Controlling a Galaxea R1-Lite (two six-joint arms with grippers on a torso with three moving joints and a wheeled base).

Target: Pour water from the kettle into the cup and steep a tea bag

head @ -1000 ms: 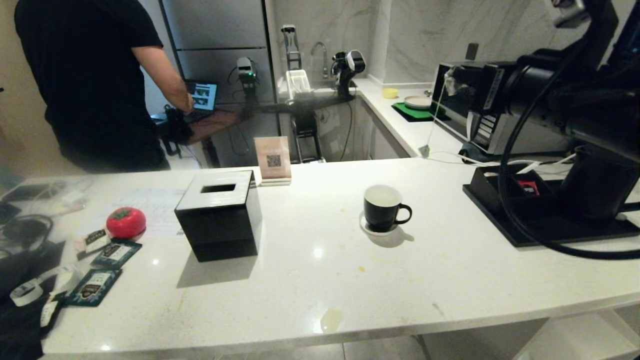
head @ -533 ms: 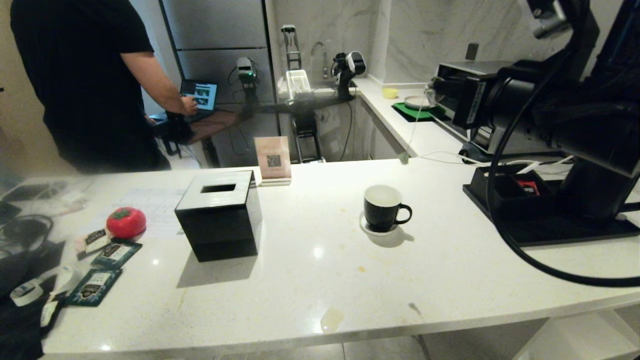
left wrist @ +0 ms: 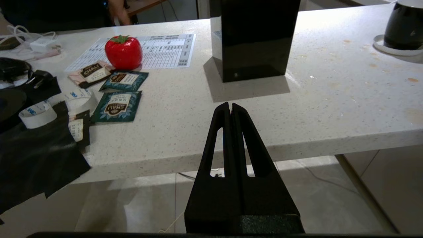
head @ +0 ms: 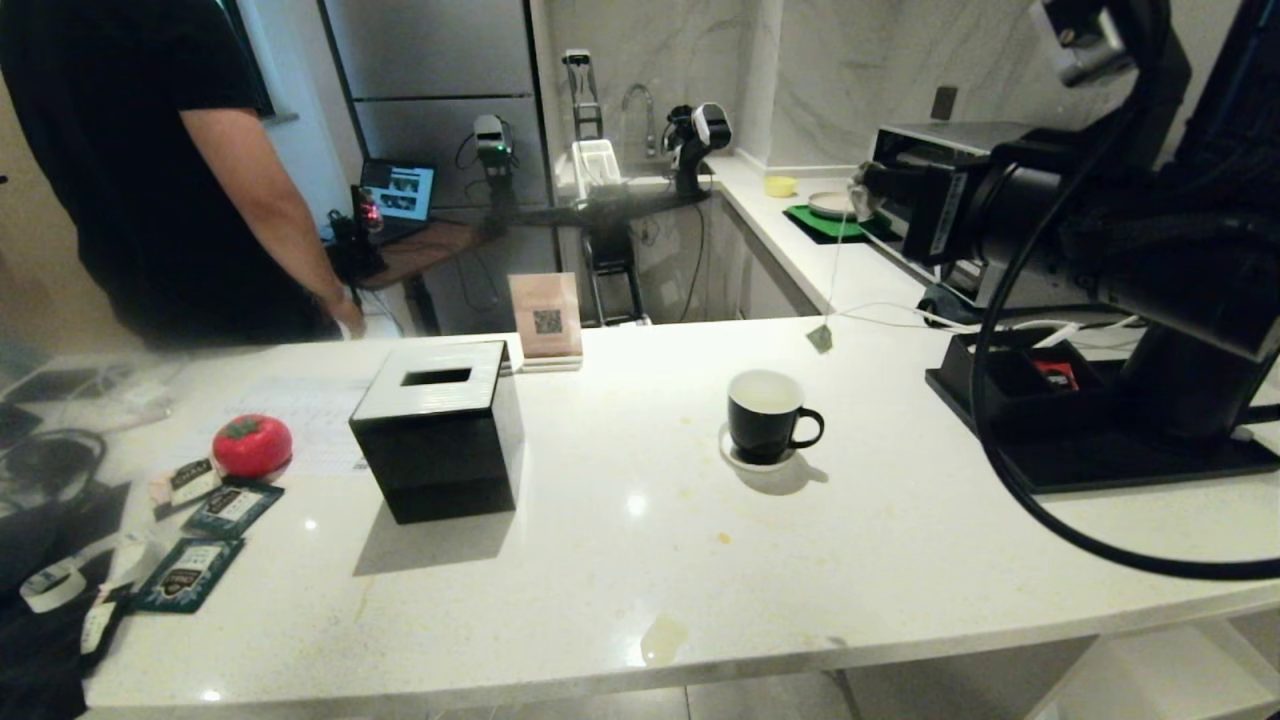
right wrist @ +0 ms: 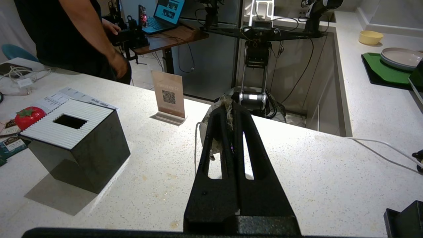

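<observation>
Right gripper [right wrist: 230,109] raised, pinched closed, left gripper [left wrist: 230,107] closed

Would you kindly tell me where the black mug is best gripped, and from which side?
Grip the cup by its loop handle, which points toward the robot's right, so the right gripper would suit, approaching level from that side. It currently pinches the tea bag, though.

one cup [head: 766,416], one tissue box [head: 438,430], four sachets [left wrist: 116,105].

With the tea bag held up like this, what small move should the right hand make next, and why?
Probably carry it nearer, to above the cup. The right hand pinches the tea bag high behind the cup, its tag dangling outside the rim.
</observation>
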